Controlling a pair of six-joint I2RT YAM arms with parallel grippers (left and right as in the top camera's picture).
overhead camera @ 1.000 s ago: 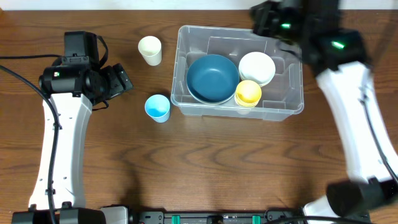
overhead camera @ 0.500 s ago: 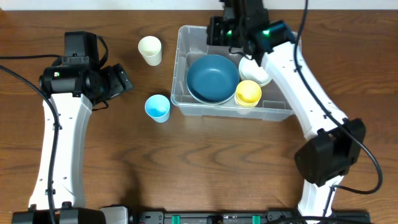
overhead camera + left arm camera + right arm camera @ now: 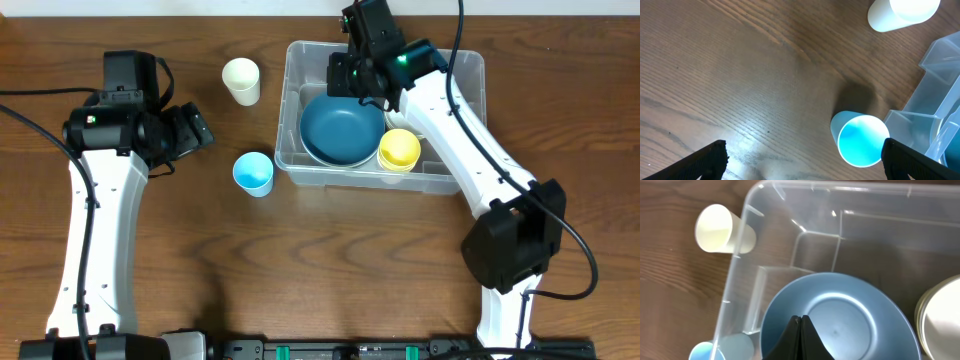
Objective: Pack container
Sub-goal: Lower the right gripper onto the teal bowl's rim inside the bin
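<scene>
Two cups (image 3: 253,173) outside the container (image 3: 288,100)

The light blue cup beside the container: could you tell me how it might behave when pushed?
The light blue cup looks empty and thin-walled, so probably light. It stands upright, base narrower than rim, so a high push would likely tip it. Being round, it may then roll.

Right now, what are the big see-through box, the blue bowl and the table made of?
The box looks like clear shiny plastic: the table shows through its moulded walls. The blue bowl seems smooth plastic with a soft sheen, though I can't be sure. The table looks like brown wood with grain lines, maybe only a printed top.
</scene>
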